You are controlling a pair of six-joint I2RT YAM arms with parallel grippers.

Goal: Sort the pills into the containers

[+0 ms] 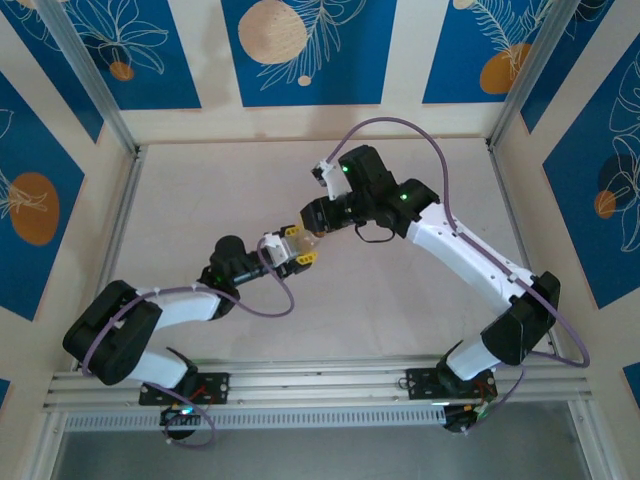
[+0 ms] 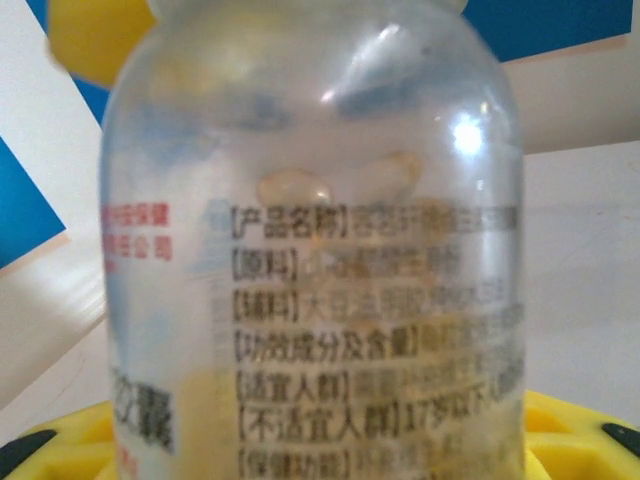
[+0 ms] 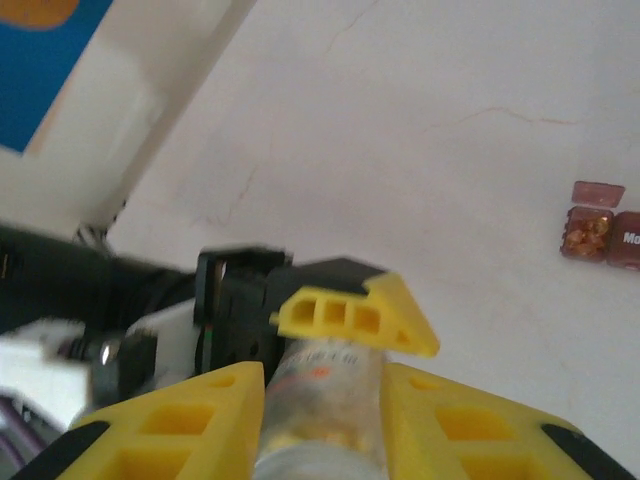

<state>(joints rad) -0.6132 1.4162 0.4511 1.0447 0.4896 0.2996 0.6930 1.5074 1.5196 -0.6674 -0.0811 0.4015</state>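
The containers (image 3: 600, 235) lay flat on the pale matte bench (image 3: 420, 120) toward three o'clock in the right wrist view, well apart from the vial (image 2: 310, 250). They were a small dark red translucent box of joined square cells. One cell showed amber pills (image 3: 587, 232), with a pinkish lid (image 3: 598, 192) open at its twelve o'clock; its neighbour bore white lettering. The vial was clear, rounded plastic printed with black and red characters, and held many glossy amber capsules (image 2: 295, 187). The left gripper (image 1: 295, 252) had its jaws clenched on one end. The right gripper (image 3: 325, 400), its jaws yellow hollow-ribbed blocks, grasped the other.
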